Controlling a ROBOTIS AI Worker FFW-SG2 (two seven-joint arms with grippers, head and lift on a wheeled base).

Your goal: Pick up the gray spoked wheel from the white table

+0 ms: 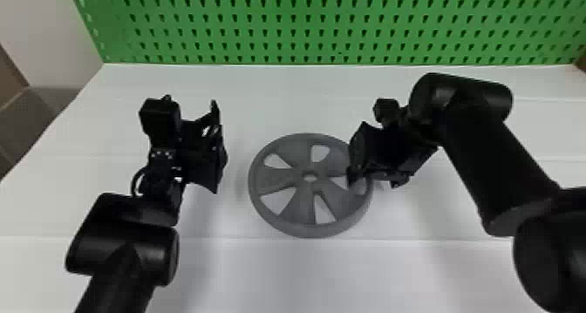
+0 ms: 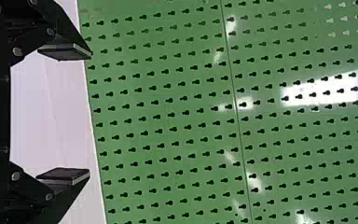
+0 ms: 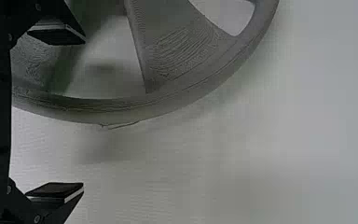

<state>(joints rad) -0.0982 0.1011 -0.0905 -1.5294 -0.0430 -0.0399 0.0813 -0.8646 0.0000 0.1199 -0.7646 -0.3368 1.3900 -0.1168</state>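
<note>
The gray spoked wheel (image 1: 301, 204) lies flat on the white table (image 1: 279, 268). It is well apart from the table's back edge, where the green board (image 1: 305, 28) stands up. The wheel has a small round hole in its middle and bigger holes between its spokes.

The right gripper (image 1: 358, 154) is at the wheel's right side, and it hides a bit of the rim in the head view. Its two fingers (image 3: 58, 190) are spread wide. In the right wrist view, one finger is in front of the wheel and the other is in front of the bare table, with a part of the rim showing between them. I cannot tell if a finger touches the wheel.

The left gripper (image 1: 219, 153) is between the wheel and the table's left edge. It is near the wheel but apart from it. Its two fingers (image 2: 65, 50) are spread wide too, and the left wrist view looks past them at the green board.

The board is full of little dark holes in rows, and bright white spots of light shine on it. A pale wall (image 1: 48, 24) is past the table's left edge, near its back left corner.
</note>
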